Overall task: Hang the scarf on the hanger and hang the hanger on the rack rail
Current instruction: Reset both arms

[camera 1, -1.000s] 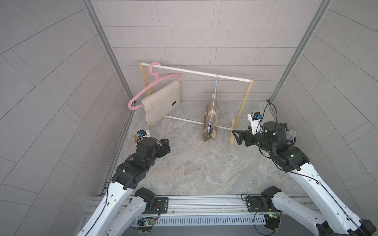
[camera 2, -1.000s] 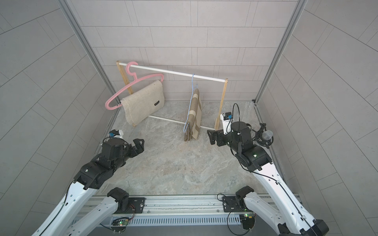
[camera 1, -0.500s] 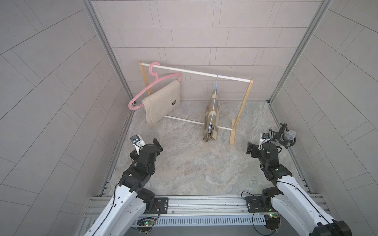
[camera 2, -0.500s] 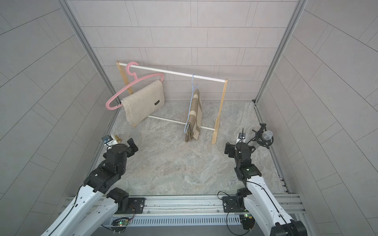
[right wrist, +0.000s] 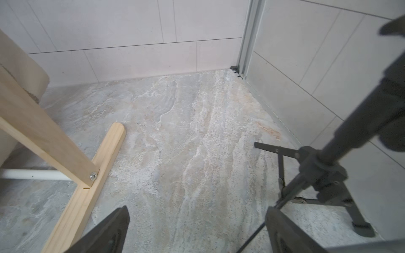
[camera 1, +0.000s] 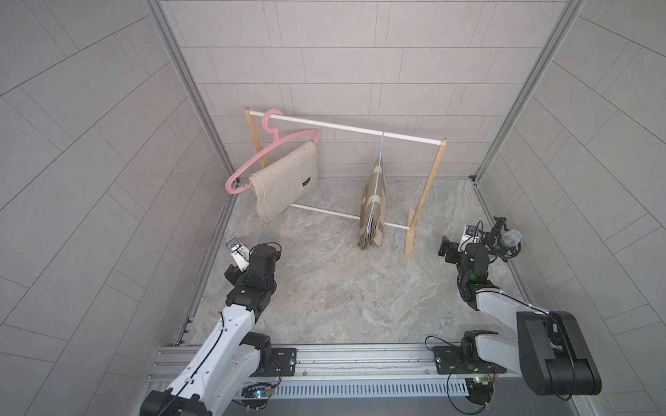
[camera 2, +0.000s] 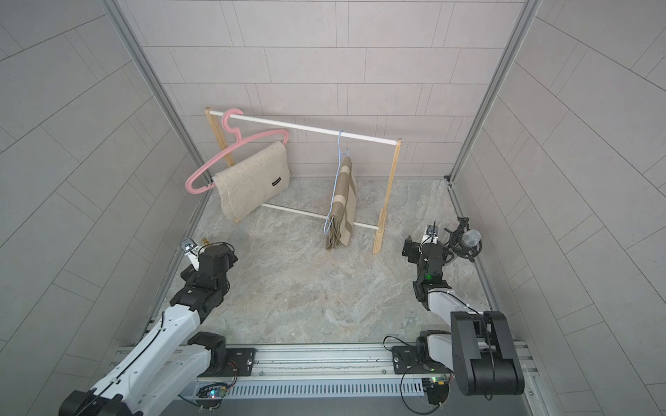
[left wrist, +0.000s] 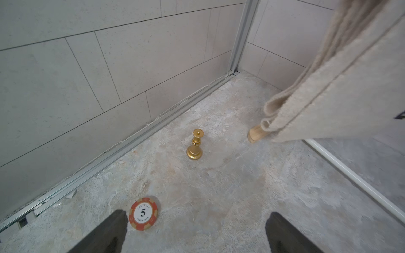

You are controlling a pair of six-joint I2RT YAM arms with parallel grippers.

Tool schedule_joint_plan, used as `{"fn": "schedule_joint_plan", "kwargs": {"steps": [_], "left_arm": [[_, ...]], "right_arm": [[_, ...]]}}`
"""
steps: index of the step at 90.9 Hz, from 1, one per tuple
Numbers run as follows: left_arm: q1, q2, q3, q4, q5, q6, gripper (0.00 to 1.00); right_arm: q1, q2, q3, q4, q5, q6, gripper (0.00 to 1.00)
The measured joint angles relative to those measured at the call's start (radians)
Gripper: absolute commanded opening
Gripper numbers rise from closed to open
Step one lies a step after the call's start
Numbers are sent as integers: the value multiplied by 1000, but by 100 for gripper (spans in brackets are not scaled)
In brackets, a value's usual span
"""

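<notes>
Left fingers (left wrist: 105, 234) and right fingers (right wrist: 109, 232) have backed off from the rack (camera 1: 346, 127), wide apart, empty. We see the scarf (camera 1: 284, 180) draped on the hanger (camera 1: 298, 136); likely soft, light, limp, so pinch a hem corner.

You can't read the scarf's (camera 1: 284, 180) label (camera 1: 305, 183) in a top view: too small. The left wrist view cuts the scarf off, and it hides most of the rack's (camera 1: 346, 126) left foot. Near the floor's (camera 1: 324, 288) left edge the chip (left wrist: 143, 213) is hidden from both top views; the chess piece (camera 2: 205, 240) is a gold speck. Both wrist views cut off the fingers (left wrist: 105, 232) of the left gripper (left wrist: 197, 214) and right gripper (right wrist: 198, 209). The mic stand (right wrist: 324, 166) is blurred.
</notes>
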Motion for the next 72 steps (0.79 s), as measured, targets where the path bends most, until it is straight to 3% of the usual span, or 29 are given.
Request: {"fn": "schedule_joint_plan", "kwargs": {"steps": [26, 44, 72], "left_arm": [[56, 260, 5, 223, 115, 128, 100], [89, 359, -5, 430, 235, 238, 100], [102, 483, -42, 722, 483, 372, 100]], "right_arm": [[0, 154, 88, 110, -115, -42, 100], [0, 301, 101, 195, -184, -66, 100], [0, 315, 130, 187, -181, -65, 100]]}}
